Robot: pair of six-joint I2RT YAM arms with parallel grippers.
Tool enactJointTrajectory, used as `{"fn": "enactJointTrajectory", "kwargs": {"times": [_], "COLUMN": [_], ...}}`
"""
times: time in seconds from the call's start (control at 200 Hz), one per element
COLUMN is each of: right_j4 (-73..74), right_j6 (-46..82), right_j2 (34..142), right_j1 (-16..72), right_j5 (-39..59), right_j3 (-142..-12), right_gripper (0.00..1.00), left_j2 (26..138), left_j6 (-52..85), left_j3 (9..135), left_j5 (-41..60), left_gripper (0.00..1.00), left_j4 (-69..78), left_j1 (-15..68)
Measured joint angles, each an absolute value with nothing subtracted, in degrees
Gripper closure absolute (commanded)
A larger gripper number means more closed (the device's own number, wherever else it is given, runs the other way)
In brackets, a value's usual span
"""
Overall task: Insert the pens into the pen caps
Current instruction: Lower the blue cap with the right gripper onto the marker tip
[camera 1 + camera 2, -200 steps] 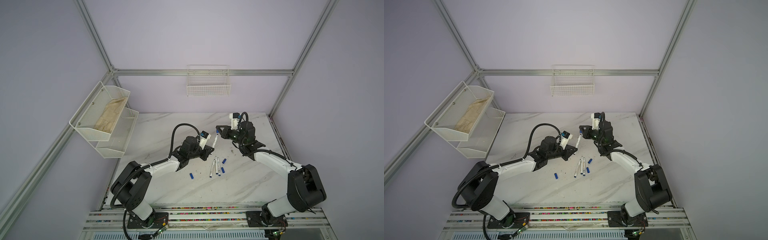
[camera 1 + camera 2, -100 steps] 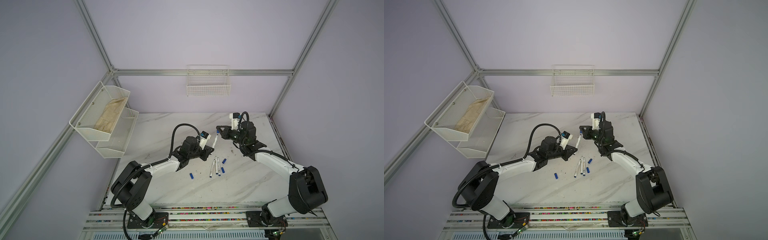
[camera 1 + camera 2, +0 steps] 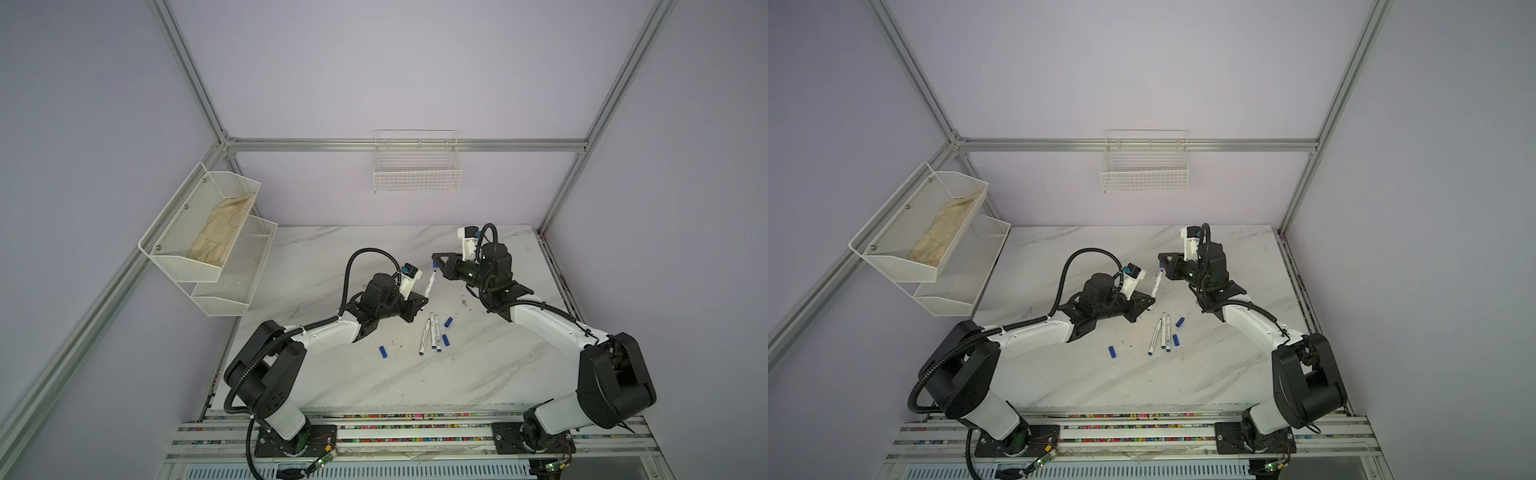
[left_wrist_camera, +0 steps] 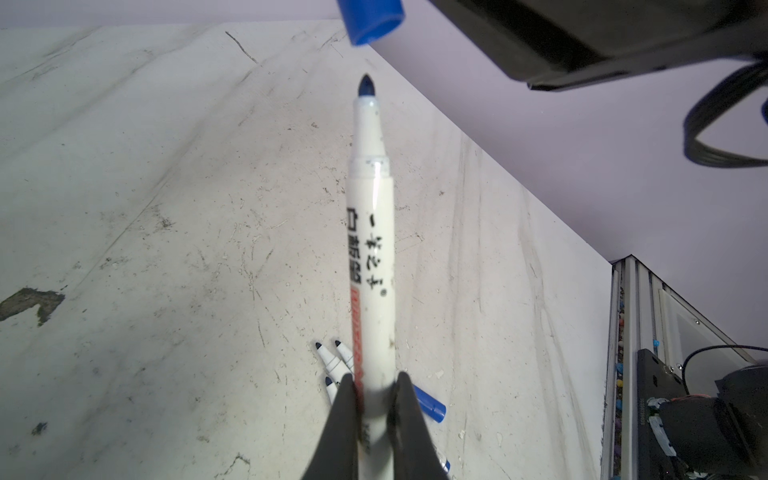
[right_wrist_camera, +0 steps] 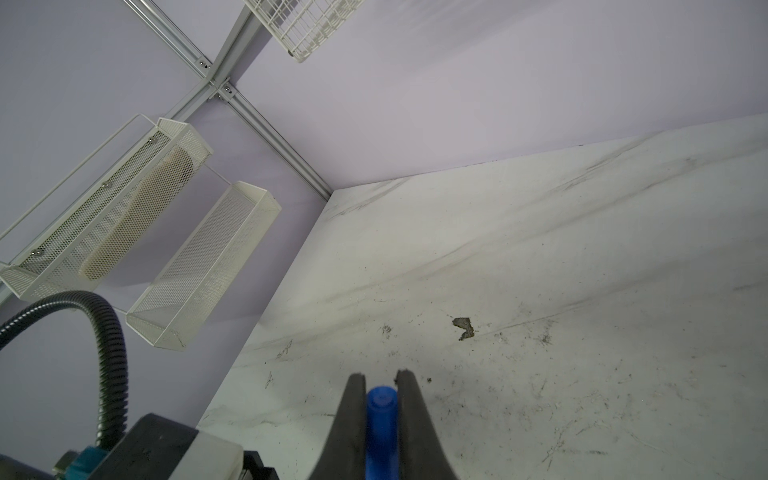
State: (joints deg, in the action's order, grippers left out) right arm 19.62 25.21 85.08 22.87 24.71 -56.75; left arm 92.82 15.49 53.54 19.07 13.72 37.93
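1. Pens (image 3: 432, 332): 3 lie loose on table (image 3: 478, 374), side by side, uncapped. Lone cap (image 3: 384, 352) sits at their 8 o'clock, apart.
2. Two more caps (image 3: 448, 321) at 3 o'clock of that bunch, just beside it.
3. Further back, your L gripper (image 4: 374, 380) is clamped on 4th pen (image 4: 372, 232) near its back end; tip aims approx 12–1 o'clock in both top views.
4. Farthest, your R gripper (image 5: 381, 379) pinches a blue cap (image 5: 381, 411). It's just past that tip w/ a small gap, not on yet.
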Motion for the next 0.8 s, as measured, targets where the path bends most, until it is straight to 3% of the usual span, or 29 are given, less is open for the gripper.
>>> {"fn": "enactJointTrajectory", "kwargs": {"times": [0.8], "right_j4": [18.4], "right_j6": [23.7], "right_j2": [85.1], "right_j1": [23.8], "right_j5": [24.1], "right_j3": [-56.6], "right_gripper": [1.00], "left_j2": [92.8], "left_j6": [15.4], "left_j3": [53.5], "left_j5": [19.1], "left_gripper": [1.00], "left_j4": [13.7], "left_j1": [37.9]}}
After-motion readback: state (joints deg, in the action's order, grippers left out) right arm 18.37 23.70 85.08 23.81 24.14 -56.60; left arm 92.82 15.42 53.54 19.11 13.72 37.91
